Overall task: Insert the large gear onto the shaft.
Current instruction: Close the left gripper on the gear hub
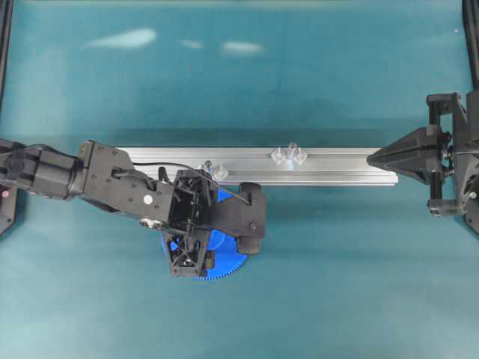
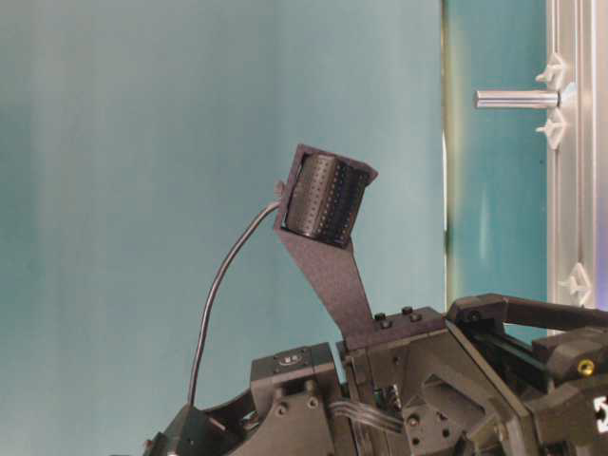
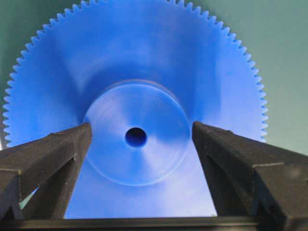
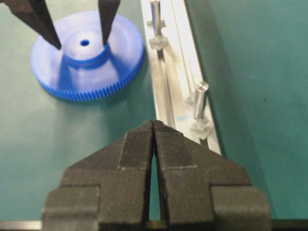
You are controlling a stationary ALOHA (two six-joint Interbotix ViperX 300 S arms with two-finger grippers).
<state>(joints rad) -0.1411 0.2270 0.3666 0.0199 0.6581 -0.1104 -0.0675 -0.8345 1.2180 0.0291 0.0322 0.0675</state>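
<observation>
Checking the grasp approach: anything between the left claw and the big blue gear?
Nothing visible. The left claw is open, its fingers straddling the raised hub of the large gear, which lies flat on the mat. Contact can't be told.

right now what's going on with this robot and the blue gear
The left end effector is open, its fingers straddling the raised hub of the large gear, which lies flat on the table beside the rail. The gear is not on a shaft yet. The right end effector sits shut, off to the side.
</observation>
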